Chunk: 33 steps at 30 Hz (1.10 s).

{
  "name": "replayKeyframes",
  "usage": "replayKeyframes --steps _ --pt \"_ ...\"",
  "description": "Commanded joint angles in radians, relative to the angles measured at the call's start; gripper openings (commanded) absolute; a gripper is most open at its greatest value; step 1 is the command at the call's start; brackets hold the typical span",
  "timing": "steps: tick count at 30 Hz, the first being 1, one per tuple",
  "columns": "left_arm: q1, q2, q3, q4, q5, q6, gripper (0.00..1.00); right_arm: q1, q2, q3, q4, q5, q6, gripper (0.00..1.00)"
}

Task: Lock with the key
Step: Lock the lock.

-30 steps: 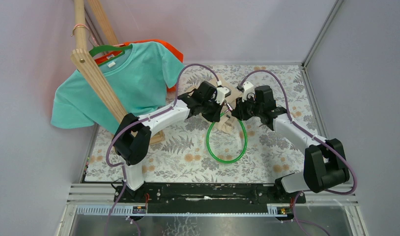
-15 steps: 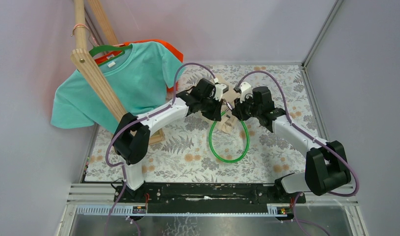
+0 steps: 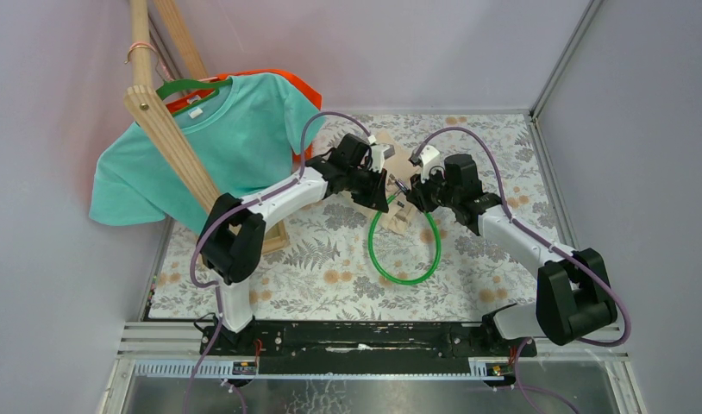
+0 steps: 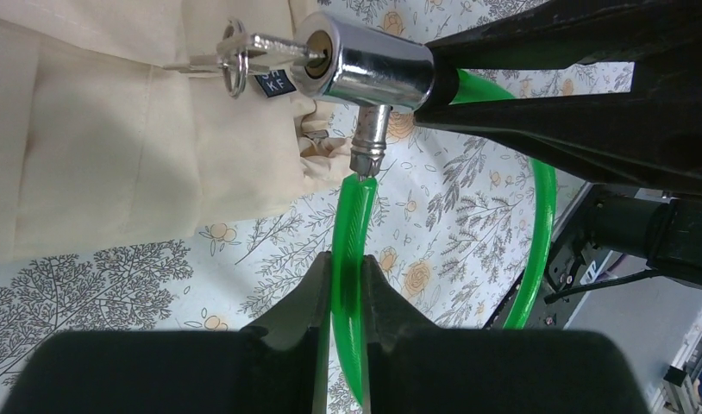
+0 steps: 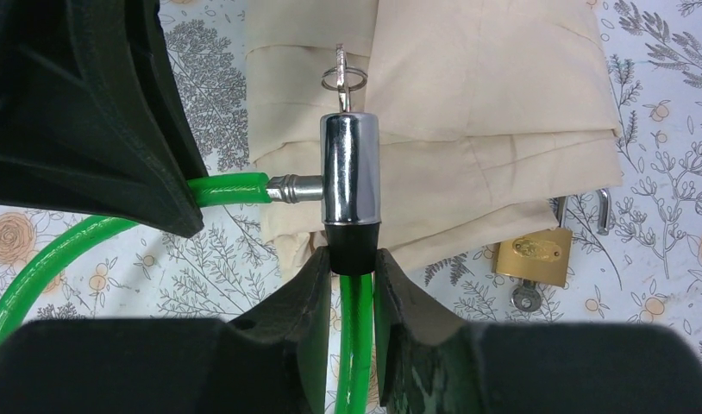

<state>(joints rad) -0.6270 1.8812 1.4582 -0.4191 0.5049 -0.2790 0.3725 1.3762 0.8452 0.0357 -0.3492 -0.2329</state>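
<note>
Our right claw (image 5: 349, 259) pinches the green cable (image 5: 358, 345) just under the chrome lock cylinder (image 5: 349, 181). Its long axis points straight away, with the key (image 5: 343, 76) at the far end. Our left claw (image 4: 347, 267) pinches the cable's other end behind the pin (image 4: 369, 142) entering the cylinder's side, above the beige cloth (image 5: 503, 103).

The key (image 4: 274, 43) has its blade buried in the lock cylinder (image 4: 365, 65). From the right wrist it shows edge-on, and only its ring is clear. The green cable (image 5: 354, 345) runs off the bottom edge between the right fingers (image 5: 309, 293), and from above key and cylinder are too small to tell apart.
</note>
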Motion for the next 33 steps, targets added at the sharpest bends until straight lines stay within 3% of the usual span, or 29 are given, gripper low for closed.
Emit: replayKeyframes --steps 1,15,21,33 --pt "0.004 0.013 0.025 0.169 0.030 -0.027 0.00 0.019 -0.041 0.000 0.028 -0.169 0.011 0.00" --pt "-0.001 0.027 0.074 0.228 -0.005 0.031 0.00 0.020 -0.036 0.005 0.029 -0.216 0.057 0.00" --pt "0.000 -0.041 -0.017 0.328 -0.039 0.124 0.00 0.013 -0.006 0.021 0.014 -0.221 0.067 0.00" --pt "0.000 -0.143 -0.202 0.523 0.009 0.231 0.00 -0.053 0.085 0.070 -0.016 -0.368 0.157 0.17"
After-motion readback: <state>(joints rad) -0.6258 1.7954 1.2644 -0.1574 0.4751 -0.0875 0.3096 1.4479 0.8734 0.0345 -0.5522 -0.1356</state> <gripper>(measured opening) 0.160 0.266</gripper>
